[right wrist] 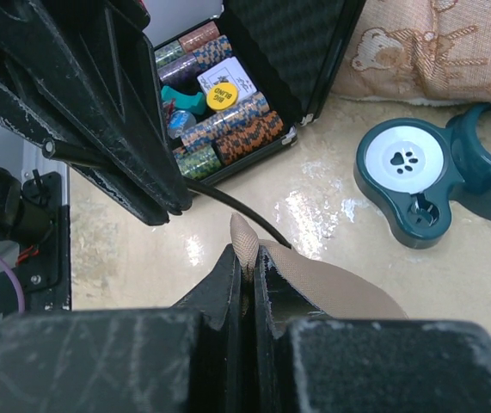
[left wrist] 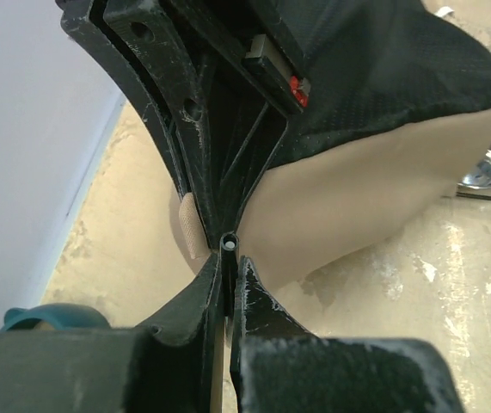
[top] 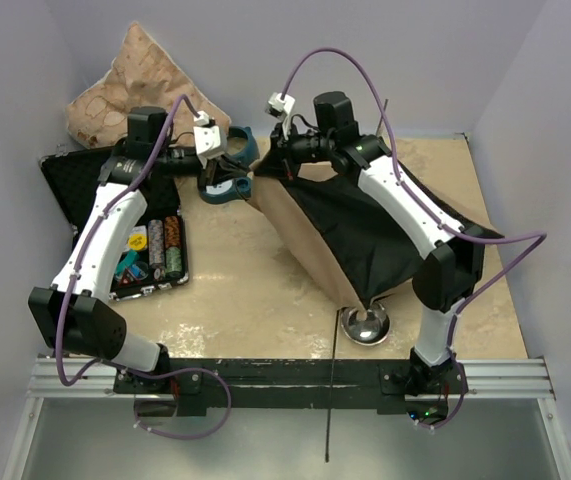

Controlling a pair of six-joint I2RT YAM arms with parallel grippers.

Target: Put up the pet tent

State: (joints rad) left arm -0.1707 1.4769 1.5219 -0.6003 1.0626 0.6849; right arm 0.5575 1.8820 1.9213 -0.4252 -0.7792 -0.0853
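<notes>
Both tools are clamping shut atop the pet tent (top: 297,236): left tool (left wrist: 230,263) on a pole tip (left wrist: 228,244), right tool (right wrist: 245,258) on a tan tab (right wrist: 245,239). Likely they are joining these.

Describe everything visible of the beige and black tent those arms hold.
The pet tent is not yet standing: it hangs collapsed as a slack sheet, tan fabric outside, black mesh-like lining showing. Both grippers hold its far corner: the left gripper is shut on a thin pole end, the right gripper pinches a tan fabric tab. Its low end sags by a metal bowl. One dark pole lies out past the table's near edge.
</notes>
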